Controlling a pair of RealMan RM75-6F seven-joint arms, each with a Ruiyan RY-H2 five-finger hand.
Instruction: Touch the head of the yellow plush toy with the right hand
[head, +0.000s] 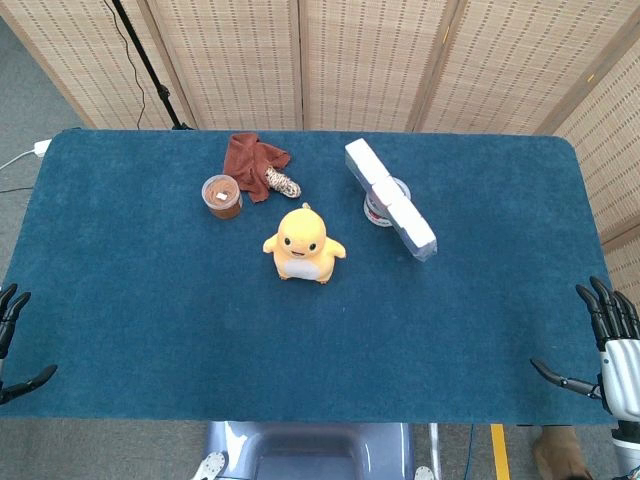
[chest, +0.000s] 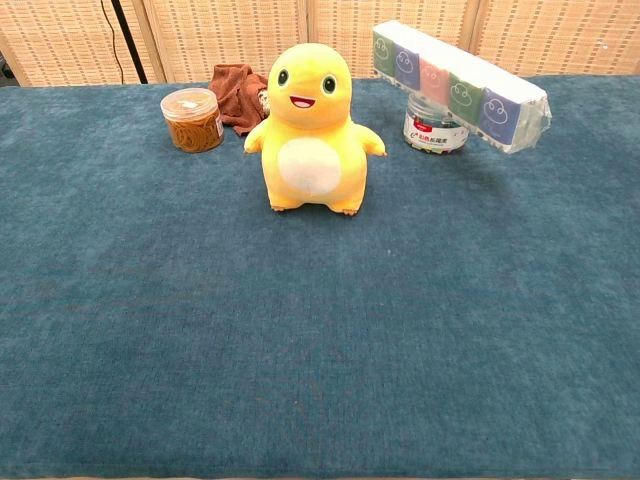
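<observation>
The yellow plush toy stands upright near the middle of the blue table, facing the robot, its round head on top. My right hand hovers at the table's near right corner, far from the toy, fingers spread and holding nothing. At the near left edge my left hand is only partly in frame, fingers apart and empty. Neither hand shows in the chest view.
Behind the toy to the left sit a small brown-filled jar, a crumpled brown cloth and a coil of rope. To the right a long pack of tissues lies across a round tin.
</observation>
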